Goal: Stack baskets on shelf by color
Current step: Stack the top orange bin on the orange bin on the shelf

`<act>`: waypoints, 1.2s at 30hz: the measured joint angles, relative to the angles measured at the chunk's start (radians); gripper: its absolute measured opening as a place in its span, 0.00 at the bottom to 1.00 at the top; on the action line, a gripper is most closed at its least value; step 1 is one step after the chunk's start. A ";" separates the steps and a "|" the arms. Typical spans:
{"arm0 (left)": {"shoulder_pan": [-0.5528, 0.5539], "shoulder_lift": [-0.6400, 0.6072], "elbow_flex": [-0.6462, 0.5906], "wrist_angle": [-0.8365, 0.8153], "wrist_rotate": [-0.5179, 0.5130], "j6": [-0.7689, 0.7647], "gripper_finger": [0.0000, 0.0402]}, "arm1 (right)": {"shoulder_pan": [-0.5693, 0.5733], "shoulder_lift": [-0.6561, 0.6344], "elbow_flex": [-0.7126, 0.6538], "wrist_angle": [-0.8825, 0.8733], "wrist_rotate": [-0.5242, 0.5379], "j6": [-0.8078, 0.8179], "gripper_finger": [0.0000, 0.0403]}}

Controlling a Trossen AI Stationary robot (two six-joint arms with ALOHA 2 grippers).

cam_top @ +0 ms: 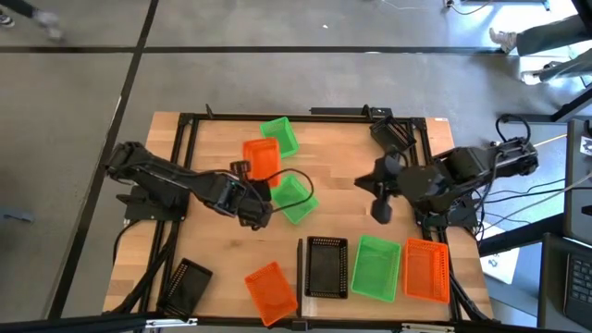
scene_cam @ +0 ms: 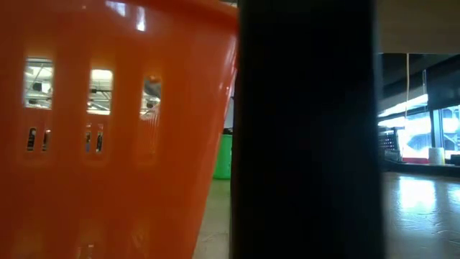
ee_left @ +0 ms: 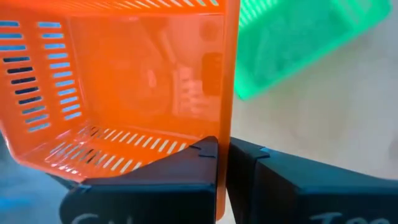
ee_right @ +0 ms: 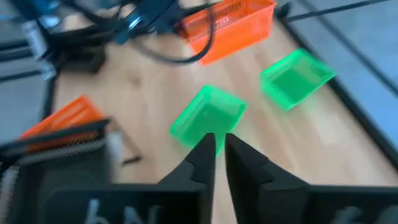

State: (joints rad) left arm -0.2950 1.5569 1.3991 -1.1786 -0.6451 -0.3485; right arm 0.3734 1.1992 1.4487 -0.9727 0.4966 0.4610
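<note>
Left gripper (ee_left: 222,163): closed on the wall of an orange basket (cam_top: 261,159), centre of the high view.
Right gripper (ee_right: 219,152): fingers slightly parted, holding nothing, right of centre.

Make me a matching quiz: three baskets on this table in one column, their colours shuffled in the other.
Things:
1. clamped basket, its wall in the shut left gripper
2. middle basket on the shelf
3. corner basket, alone at the table's corner

Colours:
A. green
B. black
C. orange

Pairs: 1-C, 2-A, 3-B
</note>
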 joint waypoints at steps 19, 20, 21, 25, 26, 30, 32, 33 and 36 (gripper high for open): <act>-0.001 0.016 0.014 0.005 -0.399 0.660 0.00 | -0.153 0.177 0.000 0.534 0.239 -0.260 0.31; 0.000 0.016 0.014 0.005 -0.420 0.694 0.00 | -0.162 0.188 0.000 0.543 0.233 -0.265 0.31; 0.000 0.016 0.014 0.005 -0.434 0.725 0.00 | -0.173 0.198 0.000 0.550 0.223 -0.265 0.31; 0.000 0.016 0.014 0.005 -0.440 0.842 0.00 | -0.212 0.230 0.000 0.566 0.209 -0.282 0.31; 0.000 0.016 0.014 0.005 -0.438 0.867 0.00 | -0.221 0.238 0.000 0.567 0.209 -0.291 0.31; 0.000 0.016 0.014 0.018 -0.437 0.932 0.00 | -0.246 0.266 0.000 0.565 0.193 -0.312 0.31; 0.000 0.016 0.014 0.020 -0.437 0.950 0.00 | -0.259 0.277 0.000 0.566 0.173 -0.311 0.31; 0.000 0.016 0.014 0.021 -0.437 0.961 0.00 | -0.265 0.283 0.000 0.566 0.164 -0.312 0.31; 0.000 0.016 0.014 0.021 -0.436 0.984 0.00 | -0.280 0.296 0.000 0.565 0.155 -0.312 0.31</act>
State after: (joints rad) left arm -0.2955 1.5726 1.4136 -1.1580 -1.0813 0.6351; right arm 0.0931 1.4950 1.4483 -0.4078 0.6520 0.1486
